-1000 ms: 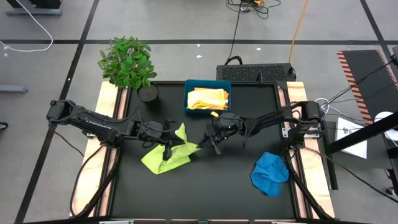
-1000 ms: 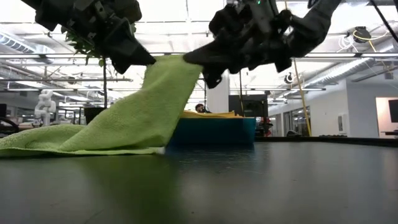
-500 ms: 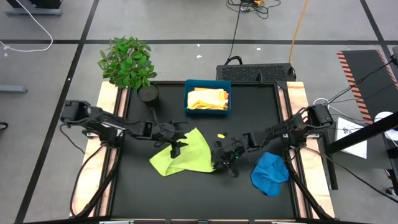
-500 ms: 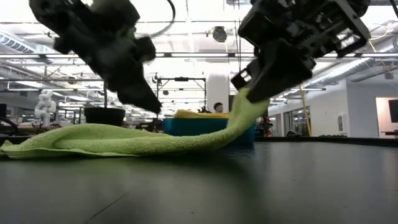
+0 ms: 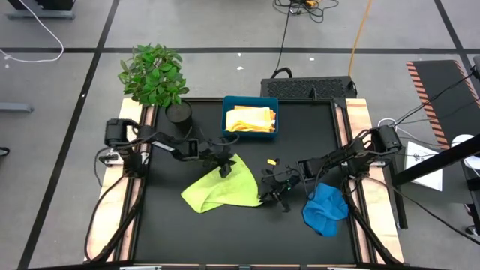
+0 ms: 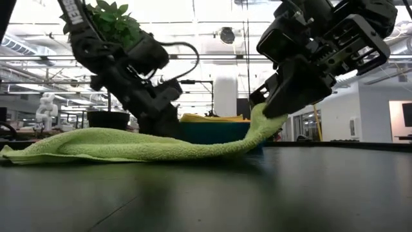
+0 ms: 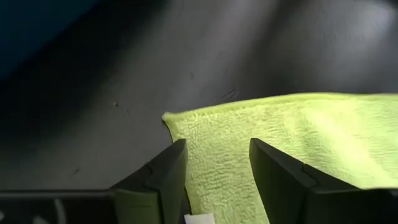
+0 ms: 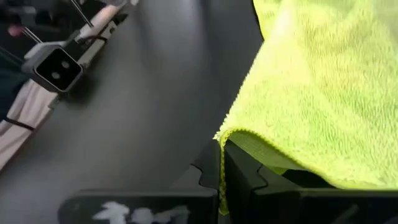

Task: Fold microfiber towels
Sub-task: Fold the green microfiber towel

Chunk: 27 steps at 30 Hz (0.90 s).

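A lime green towel [image 5: 221, 191] lies spread on the black table, with only its right corner raised. My right gripper [image 5: 274, 192] is shut on that corner. My left gripper [image 5: 225, 169] is open and low over the towel's far corner [image 7: 166, 117], one finger on each side of a strip of cloth. A blue towel [image 5: 326, 210] lies crumpled near the right edge. Yellow towels [image 5: 250, 118] lie in a teal tray [image 5: 227, 120] at the far side. My left gripper [image 7: 217, 146] stands over the green towel just inside its far corner; I cannot tell whether its fingertips touch the cloth. My right gripper pinches the towel's hemmed right corner [image 8: 249, 138] between its two fingers, slanting down from the table's right. The corner [image 6: 261, 119] is lifted, and the cloth runs slack from it down to the table.
A potted plant [image 5: 154, 75] stands at the far left corner. A small yellow scrap [image 5: 270, 161] lies on the table between the tray and my right gripper. Bare black table shows along the near edge.
My left gripper has opened and let go of the raised towel, then sunk toward its far corner. My right gripper has carried its corner down, toward the near right. The towel, hanging between both grippers before, now lies spread flat except for the right corner.
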Tool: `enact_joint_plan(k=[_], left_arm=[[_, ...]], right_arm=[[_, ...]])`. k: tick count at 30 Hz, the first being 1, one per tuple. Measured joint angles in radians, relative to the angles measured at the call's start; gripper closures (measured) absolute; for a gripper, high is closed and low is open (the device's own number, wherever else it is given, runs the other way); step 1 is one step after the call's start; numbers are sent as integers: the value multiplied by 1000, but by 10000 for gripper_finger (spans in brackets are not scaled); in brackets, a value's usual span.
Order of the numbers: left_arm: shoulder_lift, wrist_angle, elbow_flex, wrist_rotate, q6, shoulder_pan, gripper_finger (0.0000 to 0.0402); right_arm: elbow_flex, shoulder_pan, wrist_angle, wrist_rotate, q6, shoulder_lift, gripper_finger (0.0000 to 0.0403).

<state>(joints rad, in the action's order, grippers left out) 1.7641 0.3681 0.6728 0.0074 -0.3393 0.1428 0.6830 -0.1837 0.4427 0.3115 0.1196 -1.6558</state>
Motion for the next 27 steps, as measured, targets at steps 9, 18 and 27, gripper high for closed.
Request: enact_joint_plan(k=[9,18,27], left_arm=[[130,-97,153,-32,56,-1,237],[135,-132,177,-46,122,-10,390],[81,-181,171,-82,153,-45,399]], right_arm=[[-13,0,24,0,0,0,403],[-15,0,18,0,0,0,403],[-15,0,22,0,0,0,403]])
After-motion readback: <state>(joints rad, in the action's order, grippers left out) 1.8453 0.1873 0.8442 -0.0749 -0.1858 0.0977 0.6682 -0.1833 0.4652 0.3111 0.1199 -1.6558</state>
